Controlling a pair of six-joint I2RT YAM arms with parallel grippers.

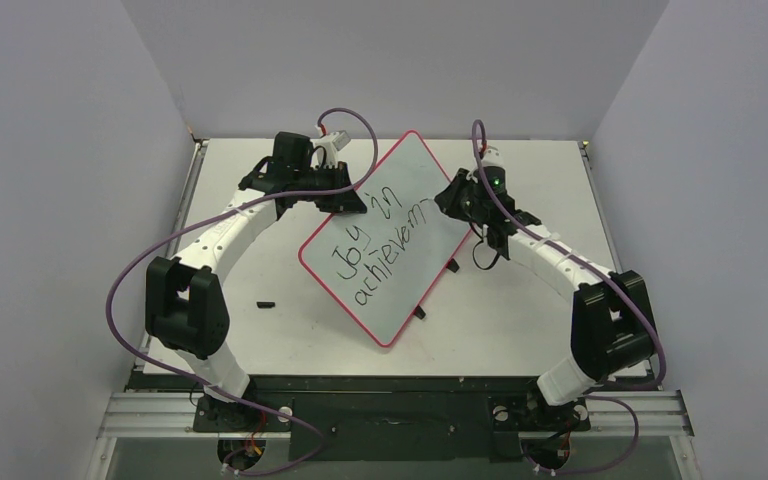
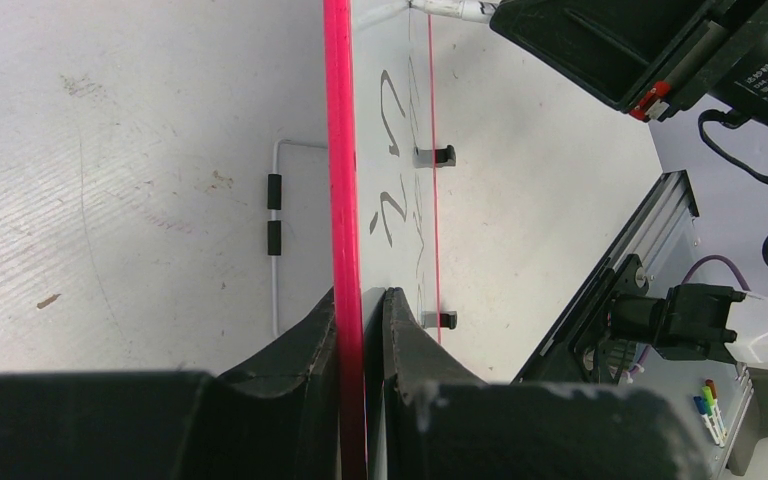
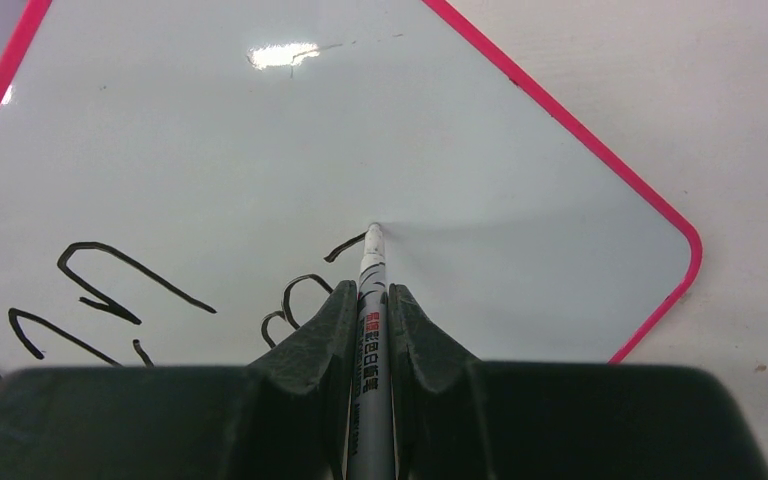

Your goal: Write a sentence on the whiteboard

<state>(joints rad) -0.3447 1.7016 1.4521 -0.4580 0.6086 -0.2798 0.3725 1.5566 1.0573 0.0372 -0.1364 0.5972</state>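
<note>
Item: whiteboard (image 1: 420,175), mid-table, turned corner-on between your arms.
Left gripper (image 2: 360,300): pinched shut on its red rim.
Right gripper (image 3: 372,290): clamped on the marker (image 3: 371,265), tip on the surface.
Sentence (image 1: 375,250): last word unfinished (my reading).
Next: closing letters, small strokes.
Room: bare board rightward; stop your tip short of the rim.

Robot lab cell; bare grey walls (image 1: 60,150), aluminium frame rail (image 1: 160,415).
</note>
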